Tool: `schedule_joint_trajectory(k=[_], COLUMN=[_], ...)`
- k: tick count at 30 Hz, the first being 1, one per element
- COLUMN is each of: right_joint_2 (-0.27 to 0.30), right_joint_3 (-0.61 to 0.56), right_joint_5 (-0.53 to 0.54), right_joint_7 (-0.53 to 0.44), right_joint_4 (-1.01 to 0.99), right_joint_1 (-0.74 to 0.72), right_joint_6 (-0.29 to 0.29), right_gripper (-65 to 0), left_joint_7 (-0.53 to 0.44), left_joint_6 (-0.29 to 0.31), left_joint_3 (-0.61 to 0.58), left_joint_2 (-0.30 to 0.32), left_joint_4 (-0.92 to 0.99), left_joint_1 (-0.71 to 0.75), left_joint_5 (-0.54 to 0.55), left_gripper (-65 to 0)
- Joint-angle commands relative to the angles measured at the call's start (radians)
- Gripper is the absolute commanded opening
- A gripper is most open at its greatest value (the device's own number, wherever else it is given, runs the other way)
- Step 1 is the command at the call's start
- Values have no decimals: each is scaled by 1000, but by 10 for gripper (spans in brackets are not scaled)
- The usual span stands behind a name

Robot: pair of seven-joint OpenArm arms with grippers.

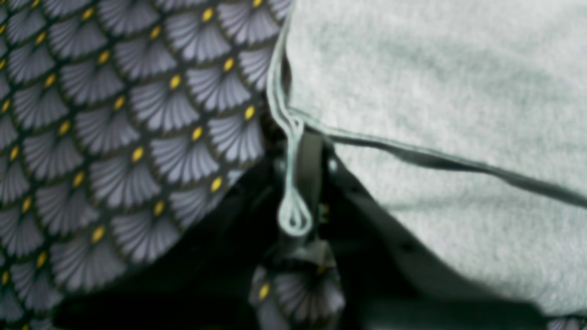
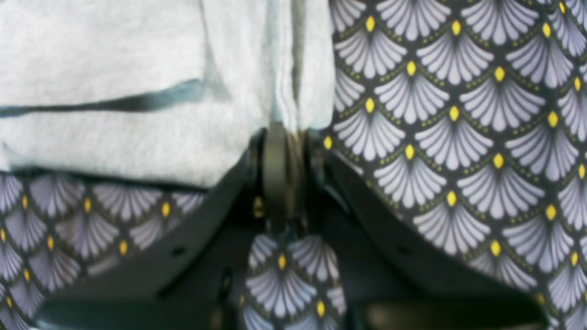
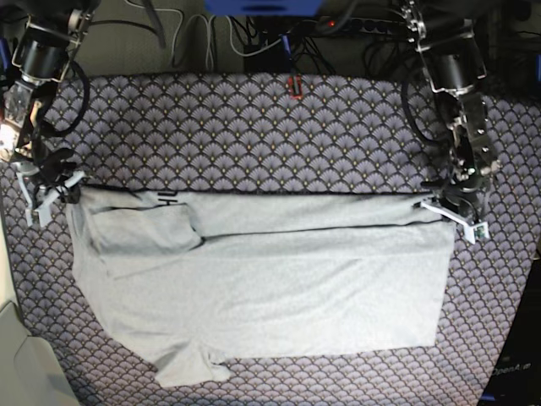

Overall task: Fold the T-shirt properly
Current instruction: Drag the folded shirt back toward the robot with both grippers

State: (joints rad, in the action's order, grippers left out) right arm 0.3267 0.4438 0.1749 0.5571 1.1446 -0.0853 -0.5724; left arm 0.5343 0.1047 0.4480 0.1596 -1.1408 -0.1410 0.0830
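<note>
On the table covered with the fan-patterned cloth (image 3: 254, 118), the grey T-shirt (image 3: 279, 279) lies spread out flat, its top part folded down. The left gripper (image 1: 298, 183) pinches the shirt's folded edge at the table's right side. The right gripper (image 2: 282, 151) pinches the shirt's edge at the left side. Both arms reach down from the far corners.

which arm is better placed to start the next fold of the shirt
Neither alone: the left gripper and right gripper each pinch a far corner of the T-shirt, so they likely pull together.
</note>
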Motion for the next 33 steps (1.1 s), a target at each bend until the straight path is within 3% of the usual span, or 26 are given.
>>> schedule_joint_trajectory(k=[1,10,14,16,22,33], right_joint_2=[19,-2,-27,-41,-45,-54], right_joint_3=[5,14,59,86,140,168], right_joint_5=[-8,-7,-7,-7,-7,-7], right_joint_7=[14,91,96,96,90,96], right_joint_4=[45,384,458,466,458,455], right_joint_1=[20,235,316,350,433,488], right_joint_6=[-1,-5,-84,-125,-126,-126], right_gripper=[-650,-650,-650,-650,-650,-650], left_joint_7=[28,149,203,201,201,200], left_joint_6=[-15,-15,-15,-13,-13,-13], left_joint_3=[2,5,5,5,22,74], left_joint_2=[11,16,18,28,65,62], left_joint_4=[-38,-245,-371,-414,-434,-431], left_joint_1=[1,116,214,264,344,392], left_joint_5=[-18,-18,-18,-18,-18,-18], left_gripper=[-641,-641,-641,-641,-641,-637])
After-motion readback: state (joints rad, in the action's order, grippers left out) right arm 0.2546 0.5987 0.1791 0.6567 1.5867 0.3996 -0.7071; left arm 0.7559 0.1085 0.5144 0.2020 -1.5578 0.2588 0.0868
